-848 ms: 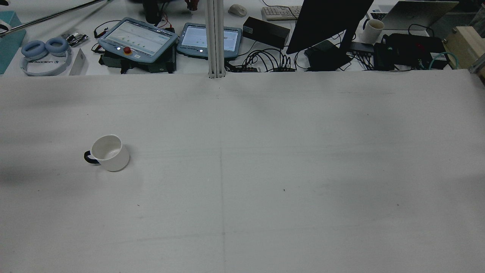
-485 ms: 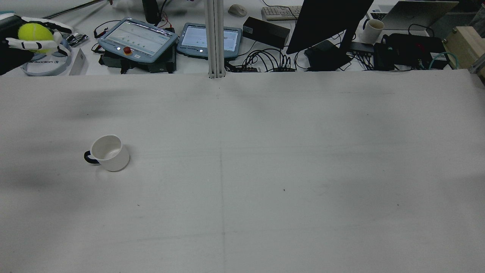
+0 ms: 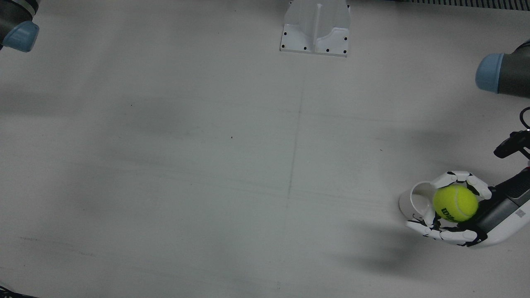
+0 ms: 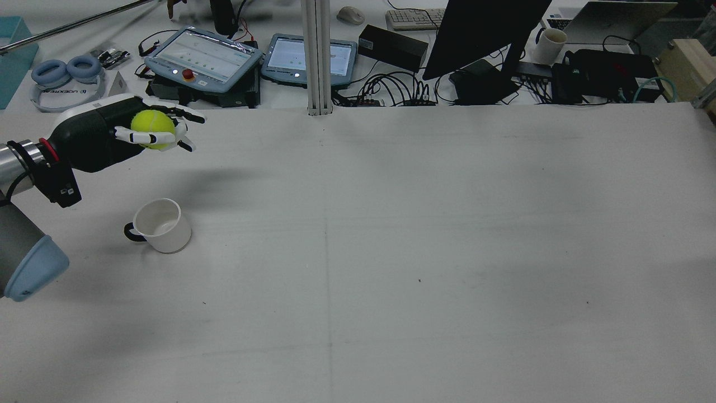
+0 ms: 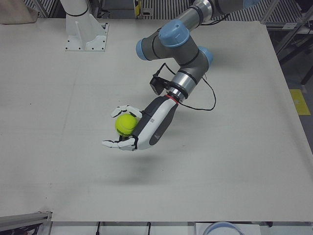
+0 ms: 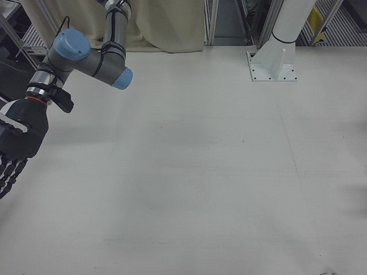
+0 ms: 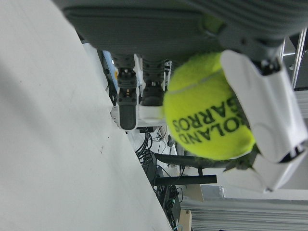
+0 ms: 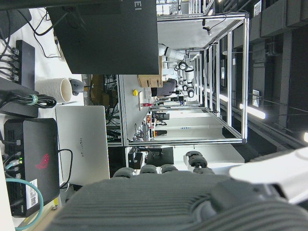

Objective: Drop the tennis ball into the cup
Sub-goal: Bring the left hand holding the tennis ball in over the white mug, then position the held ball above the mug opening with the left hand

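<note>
My left hand (image 4: 146,133) is shut on a yellow tennis ball (image 4: 152,129) and holds it in the air above the table. A white cup (image 4: 159,225) with a black handle stands upright on the table, below and nearer than the hand in the rear view. In the front view the ball (image 3: 455,203) and hand (image 3: 453,213) overlap the right side of the cup (image 3: 415,200). The left-front view shows the ball (image 5: 126,124) in the hand (image 5: 129,134); the cup is hidden there. The ball is large in the left hand view (image 7: 207,110). My right hand (image 6: 14,149) hangs open and empty at the right-front view's left edge.
A white pedestal (image 3: 315,29) stands at the table's robot-side edge. Beyond the far edge in the rear view lie teach pendants (image 4: 204,56), headphones (image 4: 67,75), a monitor (image 4: 481,33), cables and a second mug (image 4: 548,45). The left arm's wrist (image 4: 25,268) sits near the cup.
My left hand with the ball has come in from the far left corner, moving right and closer to the cup. The arm now shows in the rear view. The cup has not moved.
</note>
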